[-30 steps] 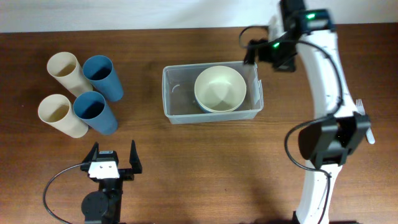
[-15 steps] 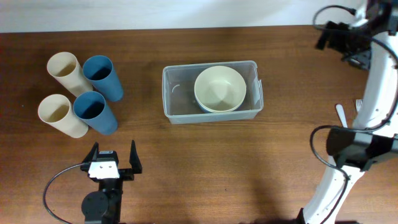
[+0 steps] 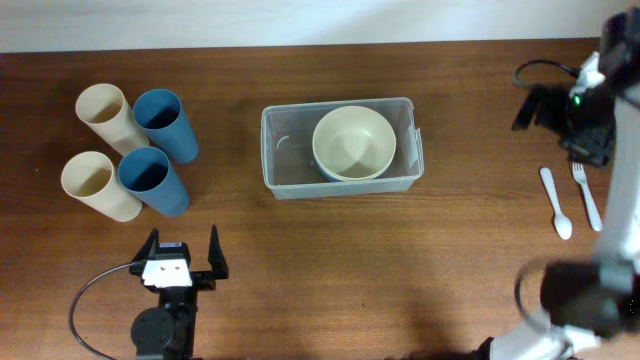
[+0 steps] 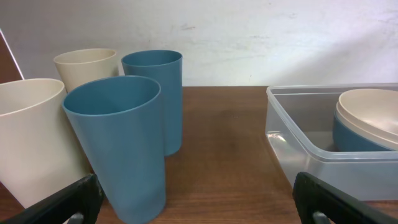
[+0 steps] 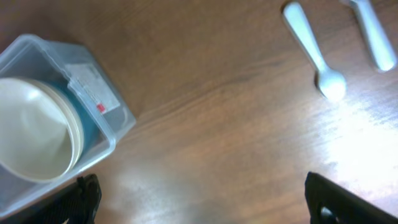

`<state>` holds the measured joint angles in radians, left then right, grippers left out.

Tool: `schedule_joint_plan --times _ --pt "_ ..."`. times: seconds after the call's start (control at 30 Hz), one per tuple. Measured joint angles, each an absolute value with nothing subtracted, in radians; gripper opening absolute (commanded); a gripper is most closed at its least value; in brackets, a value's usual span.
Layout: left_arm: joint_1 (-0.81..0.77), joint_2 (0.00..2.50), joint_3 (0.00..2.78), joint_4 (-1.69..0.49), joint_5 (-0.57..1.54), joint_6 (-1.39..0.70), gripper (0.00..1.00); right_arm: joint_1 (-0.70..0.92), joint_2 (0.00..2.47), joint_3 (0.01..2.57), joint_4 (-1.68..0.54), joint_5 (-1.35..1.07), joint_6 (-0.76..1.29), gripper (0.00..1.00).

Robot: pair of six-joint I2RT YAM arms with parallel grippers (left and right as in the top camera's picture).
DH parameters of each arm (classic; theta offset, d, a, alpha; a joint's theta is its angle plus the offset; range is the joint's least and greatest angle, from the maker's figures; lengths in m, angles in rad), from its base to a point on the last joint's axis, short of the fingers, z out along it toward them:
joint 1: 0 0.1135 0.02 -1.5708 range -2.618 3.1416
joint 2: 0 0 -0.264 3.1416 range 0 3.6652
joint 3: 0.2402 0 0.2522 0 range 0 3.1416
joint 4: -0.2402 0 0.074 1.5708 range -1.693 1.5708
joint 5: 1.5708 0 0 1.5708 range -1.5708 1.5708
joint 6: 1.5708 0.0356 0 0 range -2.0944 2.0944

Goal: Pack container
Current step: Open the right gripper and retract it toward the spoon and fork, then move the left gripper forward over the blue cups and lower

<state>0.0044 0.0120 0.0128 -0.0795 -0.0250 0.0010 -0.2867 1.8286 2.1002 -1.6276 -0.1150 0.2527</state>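
Right wrist view: blurred throughout. The container (image 5: 115, 134) is cut by the left and bottom edges. Its label (image 5: 93, 84) is probably printed, but illegible. The fork (image 5: 373, 34) is clipped at the top edge, tines out of frame. Of the right gripper (image 5: 202, 199), only the fingertips (image 5: 87, 198) show, at the bottom corners.

Left wrist view: the container runs off the right edge. The blue bowl (image 4: 354, 134) is mostly hidden under the cream bowl (image 4: 373, 109). The nearest cream cup (image 4: 31, 137) is clipped at the left.

Overhead: the right arm (image 3: 585, 300) is smeared and leaves the frame.

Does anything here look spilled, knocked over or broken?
Nothing stands out. The four cups stand upright, the bowls sit nested inside the container, and the spoon and fork lie flat on the table.
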Motion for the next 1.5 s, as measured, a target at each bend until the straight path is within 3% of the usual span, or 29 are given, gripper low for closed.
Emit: schedule_joint_plan --times 0.27,0.63,1.17,1.5 --pt "0.004 0.012 0.013 -0.080 -0.025 0.001 1.00 -0.361 1.483 1.642 -1.377 -0.054 0.268 0.99" --pt "0.004 0.012 0.013 -0.080 -0.025 0.001 1.00 -0.647 1.465 1.221 -1.129 -0.030 0.369 0.99" --pt "0.004 0.012 0.013 -0.079 -0.018 0.001 0.99 -0.692 1.465 1.185 -1.094 -0.050 0.392 0.99" --pt "0.004 0.021 0.033 -0.042 0.191 0.001 0.99 -0.692 1.465 1.185 -1.094 -0.050 0.393 0.99"
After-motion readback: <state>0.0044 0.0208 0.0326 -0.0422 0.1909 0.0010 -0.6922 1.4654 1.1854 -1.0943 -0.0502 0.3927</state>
